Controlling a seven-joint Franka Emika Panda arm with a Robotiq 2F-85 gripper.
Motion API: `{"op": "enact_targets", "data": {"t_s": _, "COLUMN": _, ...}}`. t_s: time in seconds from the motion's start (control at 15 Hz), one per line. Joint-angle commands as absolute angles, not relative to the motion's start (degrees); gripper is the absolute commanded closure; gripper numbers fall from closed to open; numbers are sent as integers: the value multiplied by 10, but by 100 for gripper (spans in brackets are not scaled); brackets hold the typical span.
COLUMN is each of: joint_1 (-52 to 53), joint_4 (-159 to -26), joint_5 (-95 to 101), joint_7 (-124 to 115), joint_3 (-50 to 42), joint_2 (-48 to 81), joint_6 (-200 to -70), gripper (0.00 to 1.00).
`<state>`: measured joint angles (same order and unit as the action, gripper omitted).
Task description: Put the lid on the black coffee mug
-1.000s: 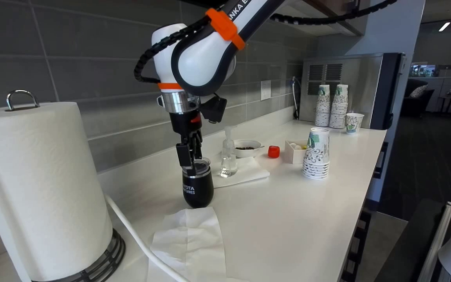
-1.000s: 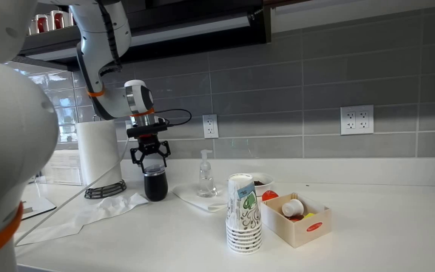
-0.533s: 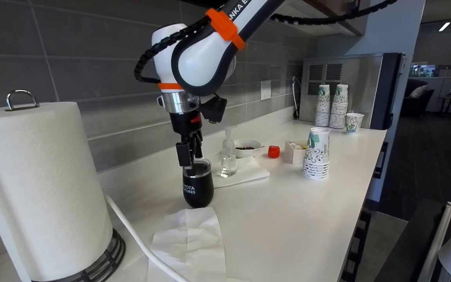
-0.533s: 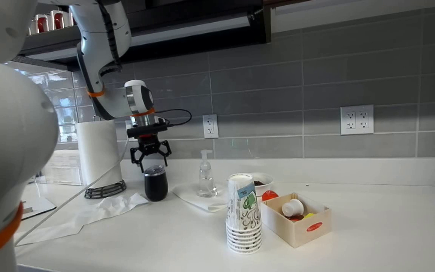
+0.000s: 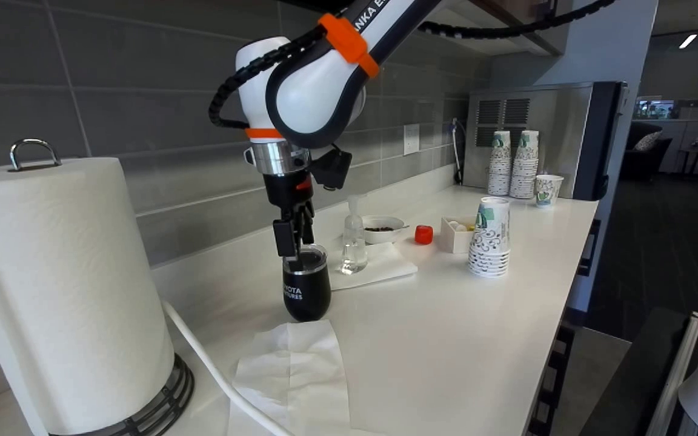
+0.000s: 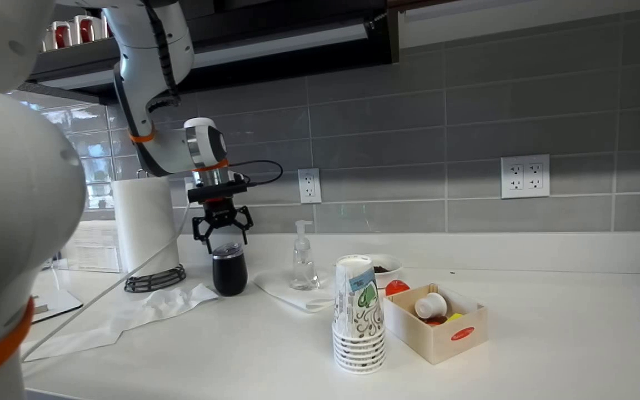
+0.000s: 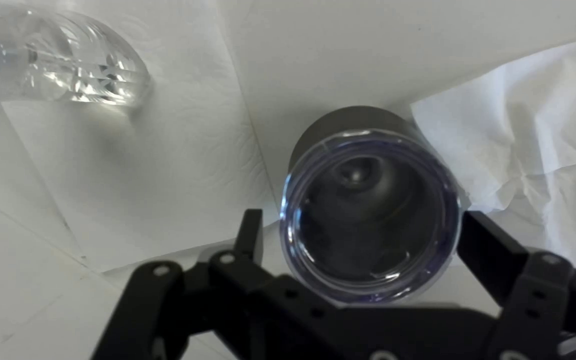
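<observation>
One clear lid [image 7: 370, 217], sitting on the black coffee mug [image 6: 230, 276], which is standing upright on the counter [image 6: 242, 353]; one gripper [image 6: 228, 246], holding nothing, its widely parted fingers [image 7: 251, 232] flanking the lid

Directions are taken facing the back edge of the countertop [image 6: 564, 322]. The coffee mug [image 6: 230, 276] stands near the back edge, right of the paper-towel roll [image 6: 146, 233]. The lid [image 7: 368, 225] lies on the mug's mouth. The gripper [image 6: 227, 248] is over the mug; the lid is between its fingers [image 7: 252, 232]. The paper towel [image 6: 156, 311] lies before and left of the mug. Right of the mug, the pump bottle [image 6: 303, 264] stands on the sheet [image 6: 278, 289]. Farther right, the bowl [image 6: 395, 272] sits behind the cup stack [image 6: 360, 316], which stands nearer the front edge. The box [image 6: 442, 347] is right of the stack. In an exterior view, the appliance [image 5: 561, 139] stands at the right edge.
</observation>
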<state>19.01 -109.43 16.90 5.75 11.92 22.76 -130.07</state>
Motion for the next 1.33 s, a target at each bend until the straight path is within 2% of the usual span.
{"op": "enact_targets", "data": {"t_s": 0.0, "joint_1": 184, "joint_4": -1089, "joint_5": 159, "joint_7": 60, "joint_3": 123, "joint_2": 222, "joint_6": -1296, "gripper": 0}}
{"op": "enact_targets", "data": {"t_s": 0.6, "joint_1": 180, "joint_4": -1145, "joint_5": 157, "joint_7": 57, "joint_3": 127, "joint_2": 169, "joint_6": -1323, "gripper": 0}}
{"op": "enact_targets", "data": {"t_s": 1.27, "joint_1": 158, "joint_4": -1294, "joint_5": 113, "joint_7": 24, "joint_3": 127, "joint_2": 53, "joint_6": -1393, "gripper": 0}}
